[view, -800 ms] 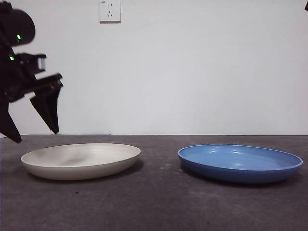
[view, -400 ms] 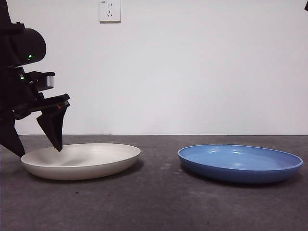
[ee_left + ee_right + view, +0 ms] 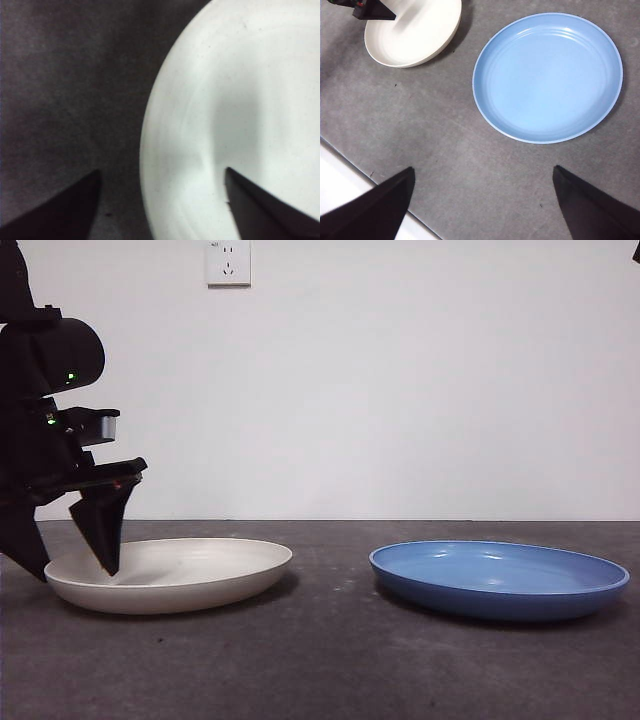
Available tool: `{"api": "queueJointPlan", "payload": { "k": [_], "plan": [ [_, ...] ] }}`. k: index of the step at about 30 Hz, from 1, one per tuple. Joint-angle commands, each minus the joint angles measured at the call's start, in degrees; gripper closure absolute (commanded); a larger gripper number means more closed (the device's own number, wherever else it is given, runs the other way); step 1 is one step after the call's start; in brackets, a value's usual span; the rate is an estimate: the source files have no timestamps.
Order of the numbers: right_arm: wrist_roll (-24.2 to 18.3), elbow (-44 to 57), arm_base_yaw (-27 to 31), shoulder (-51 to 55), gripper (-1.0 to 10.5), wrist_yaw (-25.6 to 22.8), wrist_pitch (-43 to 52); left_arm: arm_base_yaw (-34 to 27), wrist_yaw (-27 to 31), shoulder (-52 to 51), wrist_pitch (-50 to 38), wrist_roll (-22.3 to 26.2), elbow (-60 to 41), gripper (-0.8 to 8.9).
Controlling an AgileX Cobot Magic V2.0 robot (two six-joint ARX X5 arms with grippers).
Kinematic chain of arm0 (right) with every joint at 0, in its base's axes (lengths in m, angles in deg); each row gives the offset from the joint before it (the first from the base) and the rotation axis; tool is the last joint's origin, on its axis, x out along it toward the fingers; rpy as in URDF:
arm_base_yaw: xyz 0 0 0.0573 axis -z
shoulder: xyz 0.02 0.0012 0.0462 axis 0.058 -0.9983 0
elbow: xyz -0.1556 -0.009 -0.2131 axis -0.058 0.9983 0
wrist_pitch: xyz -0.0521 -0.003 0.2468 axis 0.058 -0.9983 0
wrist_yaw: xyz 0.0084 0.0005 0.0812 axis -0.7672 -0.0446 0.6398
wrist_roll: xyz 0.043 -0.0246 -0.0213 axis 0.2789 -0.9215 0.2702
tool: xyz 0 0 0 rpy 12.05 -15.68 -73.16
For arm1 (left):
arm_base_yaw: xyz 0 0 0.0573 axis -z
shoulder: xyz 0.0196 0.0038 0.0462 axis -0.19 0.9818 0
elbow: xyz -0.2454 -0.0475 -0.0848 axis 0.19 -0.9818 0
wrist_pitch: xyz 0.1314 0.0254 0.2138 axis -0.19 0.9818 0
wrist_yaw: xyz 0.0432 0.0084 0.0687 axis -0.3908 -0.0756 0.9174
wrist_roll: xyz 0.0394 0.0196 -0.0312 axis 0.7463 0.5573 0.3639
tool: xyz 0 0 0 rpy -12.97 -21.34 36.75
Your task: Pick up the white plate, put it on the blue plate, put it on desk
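The white plate (image 3: 190,575) lies on the desk (image 3: 330,660) at the left. The blue plate (image 3: 500,580) lies at the right, apart from it. My left gripper (image 3: 70,570) is open and low over the white plate's left rim. In the left wrist view (image 3: 161,172) one jaw is over the plate's inside (image 3: 240,100) and the other over the desk (image 3: 60,90), the rim between them. My right gripper (image 3: 482,170) is open and empty, high above the desk, with the blue plate (image 3: 547,75) and white plate (image 3: 415,35) ahead of it.
A wall socket (image 3: 227,262) sits high on the white wall behind. The desk's edge shows as a pale strip (image 3: 350,200) in the right wrist view. The waiting arm shows as a black tip (image 3: 635,248) at the top right corner.
My left gripper has come down from above the white plate's left side to its rim, one jaw now inside the plate. The plates have not moved.
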Motion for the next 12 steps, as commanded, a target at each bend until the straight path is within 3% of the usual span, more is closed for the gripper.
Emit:
{"api": "queueJointPlan", "payload": {
  "k": [1,8,12],
  "plan": [
    [0.6,-1.0,-0.2,-0.3,5.1,0.1,0.6,0.2,0.2,1.0,-0.2,-0.2,1.1,5.67],
    [0.6,-1.0,-0.2,-0.3,5.1,0.1,0.6,0.1,0.2,0.9,-0.2,-1.6,1.1,8.07],
    [0.6,-1.0,-0.2,-0.3,5.1,0.1,0.6,-0.1,0.2,0.7,-0.2,-1.6,1.2,8.04]
  ]
}}
